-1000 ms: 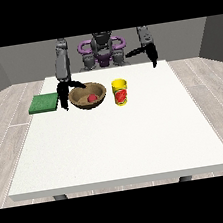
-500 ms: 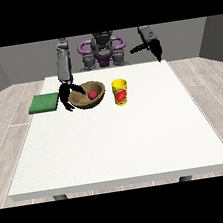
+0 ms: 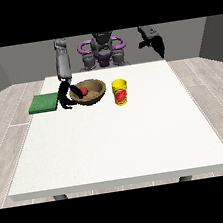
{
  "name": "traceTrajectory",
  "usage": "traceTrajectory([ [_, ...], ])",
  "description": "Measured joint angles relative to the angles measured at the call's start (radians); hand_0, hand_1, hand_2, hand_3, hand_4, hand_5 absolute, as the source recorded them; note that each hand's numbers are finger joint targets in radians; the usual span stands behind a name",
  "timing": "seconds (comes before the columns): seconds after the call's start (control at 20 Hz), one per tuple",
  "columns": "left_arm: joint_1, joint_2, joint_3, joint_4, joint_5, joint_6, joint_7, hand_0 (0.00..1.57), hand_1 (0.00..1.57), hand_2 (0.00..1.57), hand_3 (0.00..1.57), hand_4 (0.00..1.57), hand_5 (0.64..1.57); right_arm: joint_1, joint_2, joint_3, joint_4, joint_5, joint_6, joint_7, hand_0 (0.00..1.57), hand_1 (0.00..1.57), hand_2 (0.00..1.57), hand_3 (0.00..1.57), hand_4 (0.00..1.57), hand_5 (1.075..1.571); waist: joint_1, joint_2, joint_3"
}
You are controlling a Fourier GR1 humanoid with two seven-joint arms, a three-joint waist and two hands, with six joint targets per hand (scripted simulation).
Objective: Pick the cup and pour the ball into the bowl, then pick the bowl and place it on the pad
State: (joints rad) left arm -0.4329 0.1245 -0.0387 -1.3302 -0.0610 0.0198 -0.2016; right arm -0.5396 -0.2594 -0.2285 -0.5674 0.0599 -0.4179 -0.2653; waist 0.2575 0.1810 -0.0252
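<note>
The near stretch of the table [image 3: 114, 148] is plain white, so I take the bowl [image 3: 91, 91] as my landmark, toward the far edge. Just to the view's right of the bowl stands the cup [image 3: 120, 92], yellow with a red mark, upright and apart from the bowl's rim. Inside the bowl, toward its view-left side, lies the ball [image 3: 84, 91], red against the brown wood. I judge from this that the pour is done: the ball is in the bowl and the cup is set down again.

My hand at the view's left [image 3: 65, 97] is down at the bowl's view-left rim, its dark fingers hooked about the edge, so I take it to be grasping the bowl, though it is small here and I cannot say how each finger lies. The bowl looks slightly tipped, and I cannot tell whether it is off the table. Beside that hand, on the far side from the bowl, lies the pad [image 3: 44, 103], green and flat, close to the bowl but not touching it.

Farther back and well to the view's right of the bowl, my other hand [image 3: 156, 43] hangs in the air holding nothing; whether it is clenched or released I cannot tell.

What is left, as I judge it, is the short carry of the bowl onto the pad and letting go.
</note>
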Motion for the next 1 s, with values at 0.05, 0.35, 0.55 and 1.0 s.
traceTrajectory([
  [0.05,0.006,0.003,0.012,0.019,0.007,-0.003,-0.005,0.00,0.00,0.00,0.00,0.97,1.423,-0.011,0.003,0.015,0.004,0.014,-0.013,0.053,1.57,1.57,1.57,0.94,0.84,1.563,-0.012,-0.019,0.0052],
  [0.35,0.089,0.026,0.084,0.143,0.034,-0.001,-0.031,0.00,0.00,0.00,0.00,1.00,1.404,-0.078,0.002,0.111,-0.016,0.085,0.006,0.354,1.57,1.57,1.57,0.89,0.81,1.567,-0.129,-0.184,0.0192],
  [0.55,0.114,0.046,0.114,0.166,0.043,-0.004,-0.020,0.00,0.00,0.00,0.00,1.00,1.410,-0.105,-0.033,0.120,-0.054,0.084,0.063,0.457,1.57,1.57,1.57,0.77,0.79,1.570,-0.182,-0.229,0.0226],
  [1.0,0.139,0.065,0.154,0.157,0.061,-0.020,-0.082,0.00,0.00,0.00,0.00,1.22,1.481,-0.069,-0.167,0.045,-0.112,0.020,0.207,0.446,1.57,1.57,1.57,0.47,0.83,1.570,-0.211,-0.166,0.0251],
])
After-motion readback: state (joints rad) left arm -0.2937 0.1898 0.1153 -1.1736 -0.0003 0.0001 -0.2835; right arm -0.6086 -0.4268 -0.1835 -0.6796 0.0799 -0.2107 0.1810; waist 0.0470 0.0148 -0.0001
